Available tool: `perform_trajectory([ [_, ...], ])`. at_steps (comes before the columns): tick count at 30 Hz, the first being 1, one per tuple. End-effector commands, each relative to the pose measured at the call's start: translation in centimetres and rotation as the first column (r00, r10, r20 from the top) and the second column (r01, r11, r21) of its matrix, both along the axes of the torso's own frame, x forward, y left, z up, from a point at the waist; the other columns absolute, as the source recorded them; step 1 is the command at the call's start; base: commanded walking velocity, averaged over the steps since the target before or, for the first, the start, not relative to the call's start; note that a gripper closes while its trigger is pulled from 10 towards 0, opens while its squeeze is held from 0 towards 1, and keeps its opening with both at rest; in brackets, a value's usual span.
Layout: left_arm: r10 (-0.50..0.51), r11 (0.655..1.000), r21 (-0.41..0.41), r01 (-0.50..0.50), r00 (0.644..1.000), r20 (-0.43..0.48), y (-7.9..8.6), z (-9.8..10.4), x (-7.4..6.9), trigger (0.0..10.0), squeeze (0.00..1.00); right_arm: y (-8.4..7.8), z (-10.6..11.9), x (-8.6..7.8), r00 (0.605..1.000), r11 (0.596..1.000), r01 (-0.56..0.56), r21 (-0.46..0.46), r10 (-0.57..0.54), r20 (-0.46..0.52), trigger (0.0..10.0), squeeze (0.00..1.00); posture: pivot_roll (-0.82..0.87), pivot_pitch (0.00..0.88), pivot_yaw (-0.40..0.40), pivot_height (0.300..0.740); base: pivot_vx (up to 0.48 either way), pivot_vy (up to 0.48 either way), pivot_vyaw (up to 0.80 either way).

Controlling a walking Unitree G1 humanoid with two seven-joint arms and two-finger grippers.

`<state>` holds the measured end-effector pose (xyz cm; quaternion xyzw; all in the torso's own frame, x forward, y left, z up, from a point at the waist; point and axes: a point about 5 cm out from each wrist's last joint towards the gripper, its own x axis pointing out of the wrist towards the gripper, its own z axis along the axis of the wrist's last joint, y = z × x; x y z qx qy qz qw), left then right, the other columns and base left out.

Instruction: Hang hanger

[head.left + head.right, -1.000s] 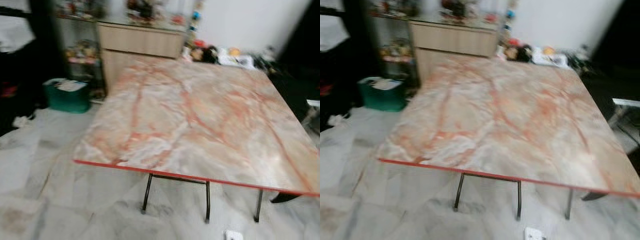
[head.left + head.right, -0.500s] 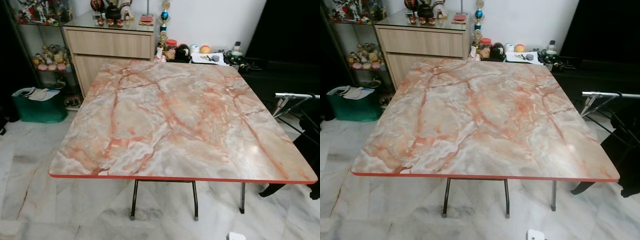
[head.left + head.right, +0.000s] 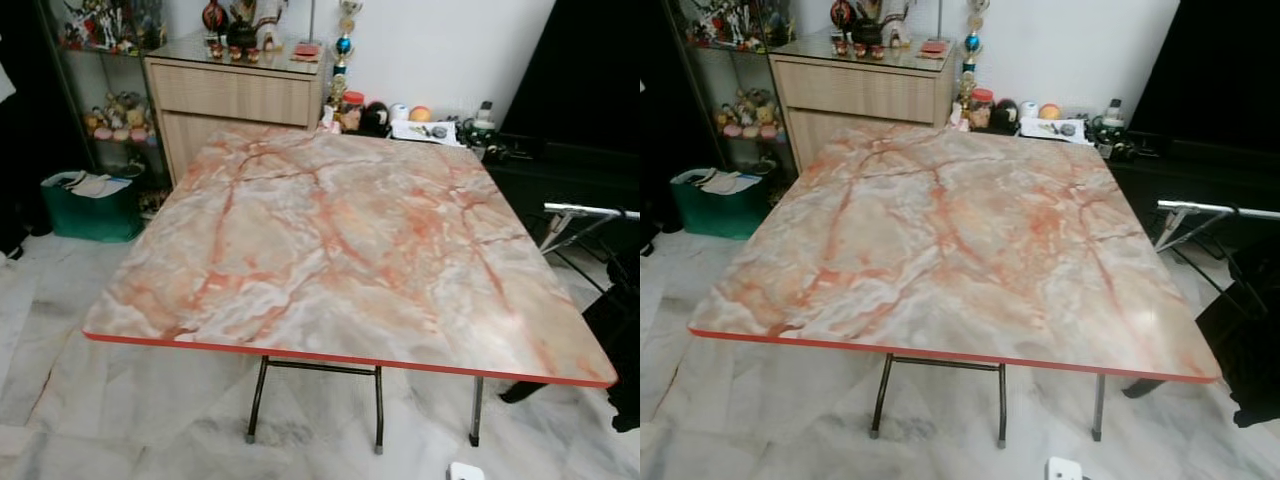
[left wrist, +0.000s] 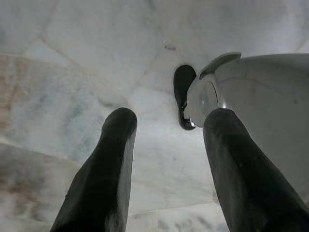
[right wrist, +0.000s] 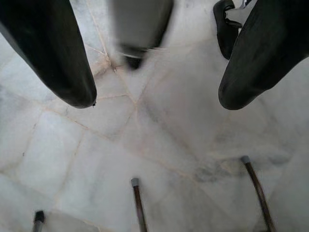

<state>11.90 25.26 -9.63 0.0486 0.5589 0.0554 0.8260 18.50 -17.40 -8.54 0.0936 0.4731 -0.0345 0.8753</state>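
A marble-patterned tabletop (image 3: 340, 240) with a red rim stands ahead on thin metal legs. At the far right a metal rack (image 3: 590, 215) is cut off by the frame edge – no hanger can be made out. The left end effector (image 4: 166, 125) and right end effector (image 5: 154, 96) hang over the floor (image 5: 145, 159), fingers spread, gripping nothing

No legible text, label, brand, number or sign in any of my views. Checked the desk (image 3: 340, 250): marble pattern only, no markings. Cabinet (image 3: 235, 95) front is plain wood grain. Small items along the desk's far edge and on the cabinet top (jar, trophies, figurines) are too small to read. White sheet (image 3: 425, 131) at the far edge carries dark shapes, not resolvable as characters. Floor tiles (image 5: 120, 159) under my pincers are unmarked.
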Motion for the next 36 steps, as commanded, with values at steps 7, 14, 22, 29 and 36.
perform_trajectory([
  [7,-0.019,0.999,-0.034,0.029,0.967,0.253,-1.6,2.6,7.1,10.0,0.0,-1.5,0.8,0.8,0.975,0.975,0.178,0.132,-0.193,0.109,10.0,0.0,0.13,0.0,-0.018,0.74,0.0,-0.48,0.0],
  [14,-0.006,0.998,-0.057,0.02,0.972,0.236,-2.2,1.7,5.6,10.0,0.0,-2.5,0.0,-1.1,0.978,0.976,0.19,0.105,-0.197,0.066,10.0,0.0,0.13,0.0,-0.036,0.74,0.0,-0.48,0.0],
  [22,-0.017,0.997,-0.067,0.032,0.976,0.218,-2.3,1.0,3.8,10.0,0.0,-2.4,-0.5,-2.5,0.981,0.978,0.175,0.111,-0.183,0.058,10.0,0.0,0.11,0.0,-0.024,0.74,0.0,-0.48,0.0],
  [29,-0.034,0.995,-0.084,0.054,0.974,0.223,-4.0,1.0,4.7,10.0,0.0,-2.8,-0.5,-2.7,0.982,0.981,0.166,0.102,-0.173,0.07,10.0,0.0,0.1,0.0,-0.034,0.74,0.0,-0.48,0.0],
  [36,-0.015,0.995,-0.096,0.038,0.973,0.231,-4.5,1.0,5.0,10.0,0.0,-3.1,-0.5,-2.9,0.981,0.979,0.177,0.098,-0.183,0.061,10.0,0.0,0.1,0.0,-0.032,0.74,0.0,-0.48,0.0],
])
